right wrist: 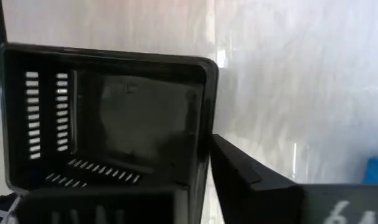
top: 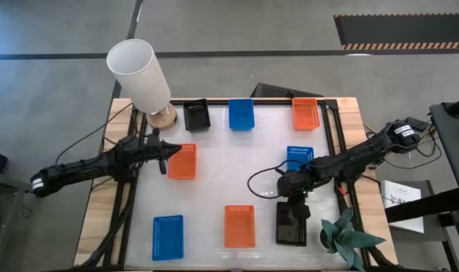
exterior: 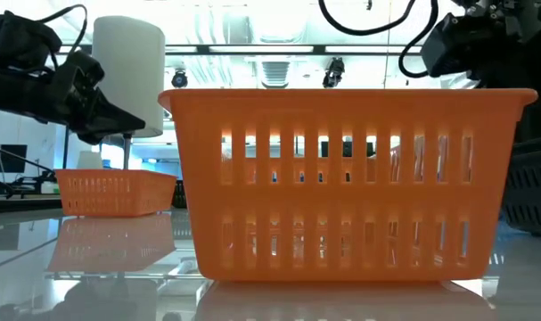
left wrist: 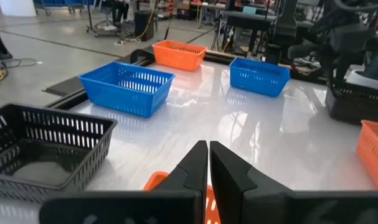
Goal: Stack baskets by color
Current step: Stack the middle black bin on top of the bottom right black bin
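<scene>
The glossy white table point(top: 214, 189) carries scattered baskets. The right gripper point(top: 293, 212) hangs over the black basket point(top: 290, 224) near the plant point(top: 342, 238), one finger point(right wrist: 251, 180) outside its wall; whether it grips is unclear. The left gripper point(top: 164, 152), clenched empty, hangs above an orange basket point(top: 182, 161) beside the white lamp point(top: 141, 74).

In my right wrist view, the black basket point(right wrist: 108, 124) runs off the edge, hiding one of my jaws.
</scene>
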Controlling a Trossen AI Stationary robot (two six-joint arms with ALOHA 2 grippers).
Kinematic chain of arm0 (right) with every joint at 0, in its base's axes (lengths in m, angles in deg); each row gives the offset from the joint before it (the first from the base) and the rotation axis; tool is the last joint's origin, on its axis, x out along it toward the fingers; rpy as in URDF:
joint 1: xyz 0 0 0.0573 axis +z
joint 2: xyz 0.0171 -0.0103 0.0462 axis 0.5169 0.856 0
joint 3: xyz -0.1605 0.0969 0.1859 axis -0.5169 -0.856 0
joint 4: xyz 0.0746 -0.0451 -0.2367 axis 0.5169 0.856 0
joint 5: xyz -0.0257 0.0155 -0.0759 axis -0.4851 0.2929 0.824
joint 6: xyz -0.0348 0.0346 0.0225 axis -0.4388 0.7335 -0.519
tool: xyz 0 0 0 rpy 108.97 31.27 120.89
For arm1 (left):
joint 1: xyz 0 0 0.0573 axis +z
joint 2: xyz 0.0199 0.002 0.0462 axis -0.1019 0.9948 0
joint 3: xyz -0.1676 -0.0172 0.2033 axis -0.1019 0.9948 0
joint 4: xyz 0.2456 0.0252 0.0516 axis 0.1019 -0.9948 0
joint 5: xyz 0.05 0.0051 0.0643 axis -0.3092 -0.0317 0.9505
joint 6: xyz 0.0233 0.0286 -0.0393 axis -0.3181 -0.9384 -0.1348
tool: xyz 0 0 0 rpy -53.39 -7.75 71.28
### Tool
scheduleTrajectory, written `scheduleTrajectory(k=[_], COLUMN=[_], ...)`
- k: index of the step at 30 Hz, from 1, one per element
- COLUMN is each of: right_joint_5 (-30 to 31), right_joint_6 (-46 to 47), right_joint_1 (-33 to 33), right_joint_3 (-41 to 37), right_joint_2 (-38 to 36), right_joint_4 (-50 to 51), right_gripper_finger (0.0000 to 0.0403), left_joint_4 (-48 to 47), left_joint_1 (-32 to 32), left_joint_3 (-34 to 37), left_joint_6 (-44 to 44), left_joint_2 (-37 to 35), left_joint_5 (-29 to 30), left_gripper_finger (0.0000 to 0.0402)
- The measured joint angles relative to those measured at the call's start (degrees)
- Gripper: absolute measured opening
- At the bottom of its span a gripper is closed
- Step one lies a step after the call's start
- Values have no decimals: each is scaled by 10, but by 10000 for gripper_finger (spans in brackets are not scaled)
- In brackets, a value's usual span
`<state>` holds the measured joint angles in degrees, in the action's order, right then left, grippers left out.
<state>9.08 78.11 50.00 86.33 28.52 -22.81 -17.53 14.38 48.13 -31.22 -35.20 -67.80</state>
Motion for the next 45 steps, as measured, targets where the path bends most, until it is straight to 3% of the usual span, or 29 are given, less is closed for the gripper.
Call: scheduleTrajectory(k=[6,10,14,22,29,38,45], right_joint_5=[0,-1,-5,-6,-17,-49,14], right_joint_6=[-5,-6,-6,-28,-62,-110,-108], right_joint_1=[0,0,0,0,2,3,2], right_joint_3=[7,21,33,58,56,-6,-29], right_joint_2=[0,-1,-7,-12,-12,-8,-7], right_joint_4=[17,35,41,64,10,-173,-185], right_gripper_finger=[103,118,97,14,9,8,8], left_joint_4=[1,20,38,40,40,41,47], left_joint_1=[0,0,0,0,0,0,0], left_joint_3=[0,0,0,0,-7,-15,-16], left_joint_6=[0,0,-1,-1,-6,-6,-2], left_joint_2=[19,28,37,50,61,81,98], left_joint_5=[0,0,0,0,0,0,0], left_gripper_finger=[2,2,2,2,2,2,2])
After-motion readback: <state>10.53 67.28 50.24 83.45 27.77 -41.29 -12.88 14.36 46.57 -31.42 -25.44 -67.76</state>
